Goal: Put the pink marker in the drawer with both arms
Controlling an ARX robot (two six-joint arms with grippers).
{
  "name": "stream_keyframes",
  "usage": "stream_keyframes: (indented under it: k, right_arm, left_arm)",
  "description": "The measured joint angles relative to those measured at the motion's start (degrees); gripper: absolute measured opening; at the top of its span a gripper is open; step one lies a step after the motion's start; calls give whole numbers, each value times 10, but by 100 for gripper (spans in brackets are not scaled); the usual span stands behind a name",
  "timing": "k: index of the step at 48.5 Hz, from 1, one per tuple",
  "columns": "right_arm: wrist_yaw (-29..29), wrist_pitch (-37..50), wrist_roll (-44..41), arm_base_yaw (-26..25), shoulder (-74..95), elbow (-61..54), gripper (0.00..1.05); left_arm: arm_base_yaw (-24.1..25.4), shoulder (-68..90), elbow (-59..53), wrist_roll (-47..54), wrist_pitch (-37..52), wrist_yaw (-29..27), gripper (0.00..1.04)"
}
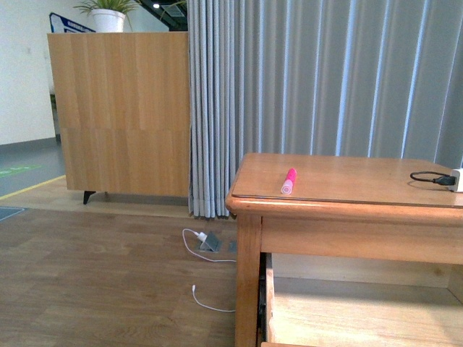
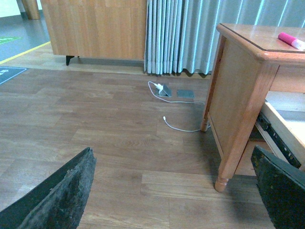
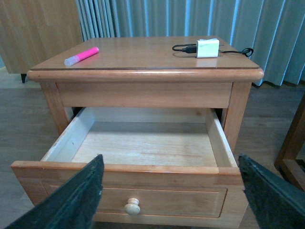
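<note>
The pink marker (image 1: pixel 289 181) lies on the wooden nightstand's top (image 1: pixel 347 181) near its left front edge; it also shows in the right wrist view (image 3: pixel 82 56) and the left wrist view (image 2: pixel 291 41). The drawer (image 3: pixel 143 143) is pulled open and its light wood interior is empty; its front carries a round pale knob (image 3: pixel 132 206). In the front view only the drawer's interior (image 1: pixel 362 311) shows. My right gripper (image 3: pixel 171 200) is open in front of the drawer front. My left gripper (image 2: pixel 176 200) is open above the floor, left of the nightstand. Neither arm shows in the front view.
A white charger block (image 3: pixel 207 47) with a black cable lies on the top's far right. A white cable (image 2: pixel 178 125) and floor socket (image 2: pixel 186 93) lie on the wooden floor. Grey curtains (image 1: pixel 325 79) hang behind; a wooden cabinet (image 1: pixel 119 112) stands at the back left.
</note>
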Motion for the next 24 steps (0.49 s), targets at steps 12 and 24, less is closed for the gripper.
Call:
stream_keyframes:
  k: [12,24]
  right_arm:
    - [0,0,-5,0,-1,0,96]
    - [0,0,-5,0,-1,0,96]
  left_arm:
    - [0,0,0,0,0,0,99]
    - [-2,1,0,-2,-1,-10,99]
